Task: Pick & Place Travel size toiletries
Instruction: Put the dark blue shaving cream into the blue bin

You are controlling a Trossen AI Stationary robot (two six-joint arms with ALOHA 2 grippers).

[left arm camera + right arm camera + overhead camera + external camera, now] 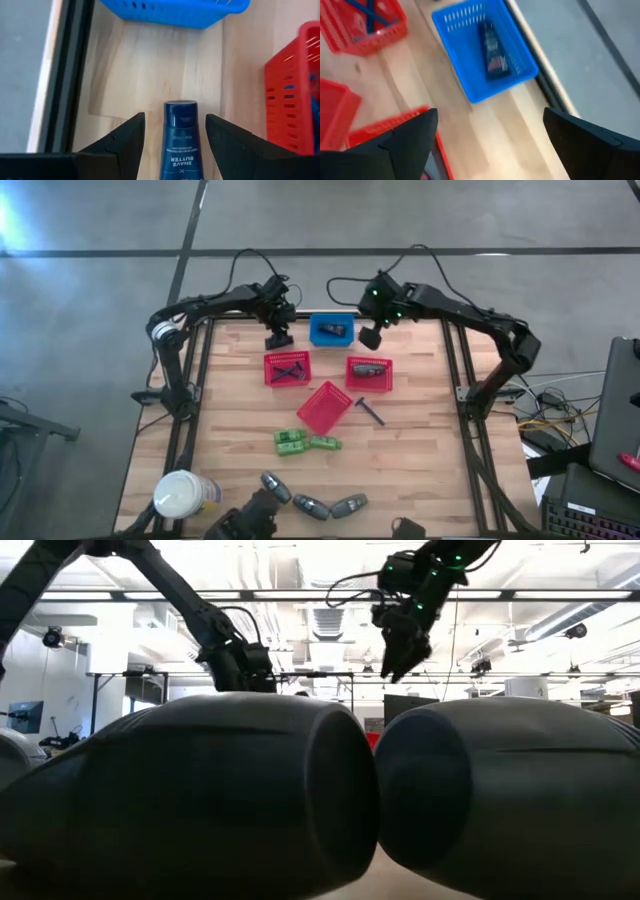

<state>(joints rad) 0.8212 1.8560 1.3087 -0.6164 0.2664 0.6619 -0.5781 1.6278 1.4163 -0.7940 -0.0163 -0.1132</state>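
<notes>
Bright, even overhead light; glaring ceiling lamps [330, 585] in the low view, foreground bottles [200, 795] blurred.

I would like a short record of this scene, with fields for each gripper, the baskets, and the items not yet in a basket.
left gripper: open, a blue shave butter tube between its fingers, near the blue basket
right gripper: open, empty, above the table beside the blue basket
blue basket: one dark packet
red baskets: three; one turned at an angle
loose items: green pieces, grey bottles, white-topped container
</notes>
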